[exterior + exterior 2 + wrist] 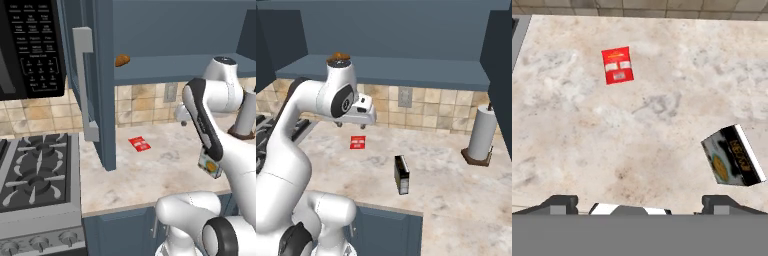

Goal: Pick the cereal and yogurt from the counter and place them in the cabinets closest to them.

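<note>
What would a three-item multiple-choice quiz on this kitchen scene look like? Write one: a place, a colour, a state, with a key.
1. Where is the cereal?
A. on the cabinet shelf
B. on the counter
C. on the stove

2. What colour is the small flat packet?
A. red
B. green
C. yellow

3. How does the gripper stand?
A. shut on the cereal
B. shut on the packet
C. open, holding nothing

Key: 1 B, the box stands on the stone worktop in the right base view. 2 A, the hand view shows the packet red on the beige stone. 3 C, in the hand view the finger tips sit wide apart with only counter between them and the box off to the side.
</note>
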You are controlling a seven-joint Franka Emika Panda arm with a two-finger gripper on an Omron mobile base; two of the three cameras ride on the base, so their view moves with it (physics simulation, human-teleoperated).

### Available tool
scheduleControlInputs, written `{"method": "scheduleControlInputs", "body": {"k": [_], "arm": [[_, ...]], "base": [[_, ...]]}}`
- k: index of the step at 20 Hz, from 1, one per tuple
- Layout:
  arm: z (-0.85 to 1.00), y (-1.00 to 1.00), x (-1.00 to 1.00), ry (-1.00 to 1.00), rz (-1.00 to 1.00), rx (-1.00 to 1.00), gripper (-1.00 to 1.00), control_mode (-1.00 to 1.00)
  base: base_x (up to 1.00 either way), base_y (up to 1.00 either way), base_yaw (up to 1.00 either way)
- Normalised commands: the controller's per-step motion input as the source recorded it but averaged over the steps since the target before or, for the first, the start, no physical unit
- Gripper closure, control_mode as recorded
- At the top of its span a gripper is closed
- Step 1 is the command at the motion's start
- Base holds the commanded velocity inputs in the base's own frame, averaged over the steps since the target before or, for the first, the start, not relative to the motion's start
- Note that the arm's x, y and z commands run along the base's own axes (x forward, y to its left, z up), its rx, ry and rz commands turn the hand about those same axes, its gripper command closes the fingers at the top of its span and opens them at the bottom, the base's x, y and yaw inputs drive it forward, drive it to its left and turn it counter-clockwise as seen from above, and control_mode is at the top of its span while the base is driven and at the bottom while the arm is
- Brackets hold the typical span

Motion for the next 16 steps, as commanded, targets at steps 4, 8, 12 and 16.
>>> {"method": "scheduleControlInputs", "body": {"k": [4,8,12,16], "arm": [[0.00,-0.53,-0.30,-0.06,0.00,0.03,-1.00,-1.00],[-0.01,-0.54,-0.27,-0.04,0.00,0.02,-1.00,-1.00],[-0.04,-0.58,-0.27,-0.02,0.00,0.01,-1.00,-1.00],[-0.06,-0.57,-0.24,-0.02,0.00,0.00,-1.00,-1.00]], "base": [[0.00,0.00,0.00],[0.00,0.00,0.00],[0.00,0.00,0.00],[0.00,0.00,0.00]]}}
